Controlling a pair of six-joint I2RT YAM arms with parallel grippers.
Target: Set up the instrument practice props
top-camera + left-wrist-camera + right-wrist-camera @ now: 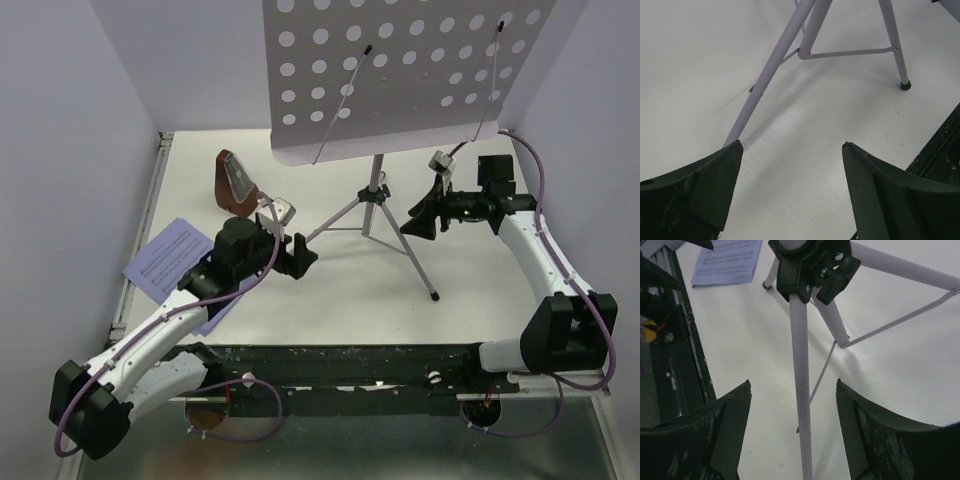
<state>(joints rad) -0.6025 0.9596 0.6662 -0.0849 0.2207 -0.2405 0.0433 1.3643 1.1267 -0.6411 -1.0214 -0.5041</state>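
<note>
The stand (400, 80) is upright mid-worktop, its perforated desk filling the top of the overhead view; its tripod (375, 215) has its legs spread on the white worktop (350, 310). The left tool (297, 255) is low on the left side of the tripod, jaws wide apart and holding nothing; in its wrist view the left tool (791, 145) faces the tripod (812, 30), one leg slanting down to vanish behind the left finger (705, 190); whether they touch, I cannot tell. The right tool (425, 215) is on the tripod's right, near the black hub (375, 192); jaws well open, gripping nothing. In its wrist view a leg (801, 390) runs down from the hub (805, 265) between the fingers of the right tool (792, 381), clear of both. The metronome (235, 185) stands upright left of the tripod, beyond the left tool; the pages (175, 255) lie flat at the worktop's left edge, partly under the left arm (170, 320).
</note>
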